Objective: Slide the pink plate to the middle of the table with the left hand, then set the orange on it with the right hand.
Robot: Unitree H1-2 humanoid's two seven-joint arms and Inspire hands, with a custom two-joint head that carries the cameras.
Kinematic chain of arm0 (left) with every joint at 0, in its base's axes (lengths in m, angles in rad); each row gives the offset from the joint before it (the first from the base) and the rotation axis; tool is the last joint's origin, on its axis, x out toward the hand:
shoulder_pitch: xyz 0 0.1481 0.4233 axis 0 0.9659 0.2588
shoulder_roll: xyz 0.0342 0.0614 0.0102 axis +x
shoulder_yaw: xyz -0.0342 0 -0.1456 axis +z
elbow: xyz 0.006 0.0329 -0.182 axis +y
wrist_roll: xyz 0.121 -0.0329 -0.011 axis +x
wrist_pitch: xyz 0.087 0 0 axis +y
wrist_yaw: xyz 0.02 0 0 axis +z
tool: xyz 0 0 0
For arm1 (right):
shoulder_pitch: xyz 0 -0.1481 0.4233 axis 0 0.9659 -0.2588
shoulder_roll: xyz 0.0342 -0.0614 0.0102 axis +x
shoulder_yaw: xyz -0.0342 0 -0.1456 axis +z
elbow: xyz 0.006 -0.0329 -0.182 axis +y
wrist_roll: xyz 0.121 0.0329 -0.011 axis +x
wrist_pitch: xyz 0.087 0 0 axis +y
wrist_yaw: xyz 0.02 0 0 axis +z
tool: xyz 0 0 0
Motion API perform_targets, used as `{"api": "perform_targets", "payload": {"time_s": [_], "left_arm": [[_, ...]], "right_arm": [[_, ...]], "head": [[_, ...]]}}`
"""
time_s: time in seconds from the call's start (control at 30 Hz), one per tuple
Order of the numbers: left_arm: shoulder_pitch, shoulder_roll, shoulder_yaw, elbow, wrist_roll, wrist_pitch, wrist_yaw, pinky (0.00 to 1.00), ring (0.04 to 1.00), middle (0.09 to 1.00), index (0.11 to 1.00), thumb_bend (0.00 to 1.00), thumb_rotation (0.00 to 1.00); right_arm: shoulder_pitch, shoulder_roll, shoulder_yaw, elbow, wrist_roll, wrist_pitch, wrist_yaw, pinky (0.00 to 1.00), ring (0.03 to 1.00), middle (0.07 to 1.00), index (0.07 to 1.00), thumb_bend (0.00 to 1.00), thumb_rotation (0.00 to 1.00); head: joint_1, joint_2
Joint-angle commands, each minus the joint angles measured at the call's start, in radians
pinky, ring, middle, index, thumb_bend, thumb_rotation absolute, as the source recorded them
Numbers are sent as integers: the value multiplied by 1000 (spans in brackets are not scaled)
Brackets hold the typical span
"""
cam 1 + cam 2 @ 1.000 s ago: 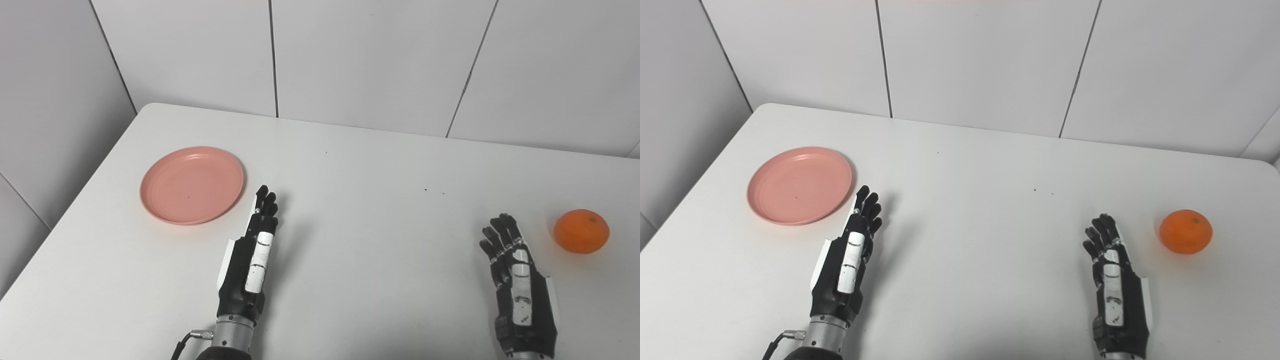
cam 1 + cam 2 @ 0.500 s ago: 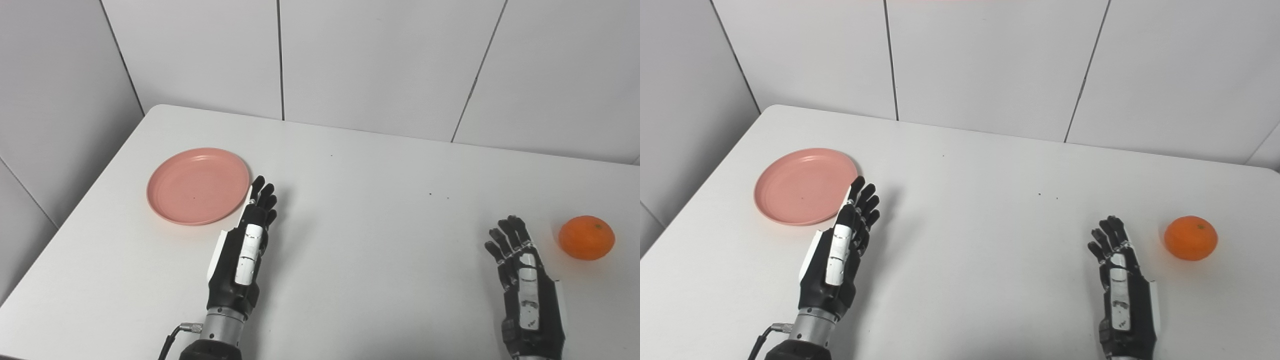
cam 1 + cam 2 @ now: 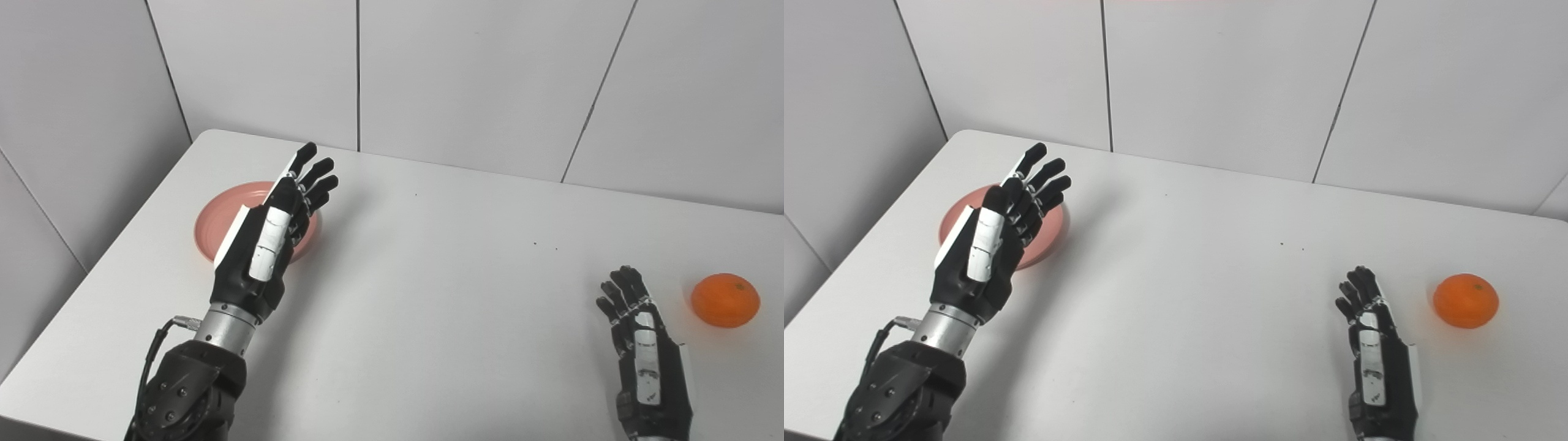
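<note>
Hovering above the pink plate [image 3: 211, 223], the left hand [image 3: 269, 236] is raised off the white bench [image 3: 429, 294] with its fingers [image 3: 315, 174] straight, spread slightly apart and holding nothing. The plate lies flat on the bench under and behind the palm, so that only its left part and a strip of rim beside the knuckles show; the fingertips reach past its far edge, and whether any part of the hand touches it cannot be told. On the other side, the right hand [image 3: 640, 343] rests low by the bench's near edge, its fingers [image 3: 1360, 288] loosely extended, a little apart and empty. The orange [image 3: 726, 300] sits on the bench just to the outer side of those fingertips, near them but not touching. The plate and the orange are well apart, with bare bench between the two hands.
</note>
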Motion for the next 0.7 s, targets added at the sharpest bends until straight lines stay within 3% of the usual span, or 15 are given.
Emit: {"api": "perform_targets", "payload": {"time_s": [0.0, 0.2, 0.33, 0.67], "left_arm": [[-41, 30, 18, 35, -29, -103, -30, 892, 907, 924, 950, 995, 894], [-105, 113, 78, 186, -27, -251, -69, 809, 857, 899, 934, 1000, 898], [-150, 161, 95, 235, -44, -275, -80, 753, 825, 875, 932, 1000, 926], [-256, 256, 140, 366, -108, -305, -134, 719, 827, 864, 927, 997, 890]], "right_arm": [[48, 4, -1, 106, -4, -36, 15, 908, 907, 908, 886, 777, 868], [54, 4, -3, 104, -7, -39, 19, 897, 902, 905, 885, 769, 873], [60, 6, -2, 95, -5, -36, 23, 899, 903, 904, 878, 769, 867], [64, 9, -4, 83, -17, -29, 23, 891, 901, 903, 874, 782, 873]], "head": [[0, -1], [-3, 3], [-5, 4], [-1, 8]]}}
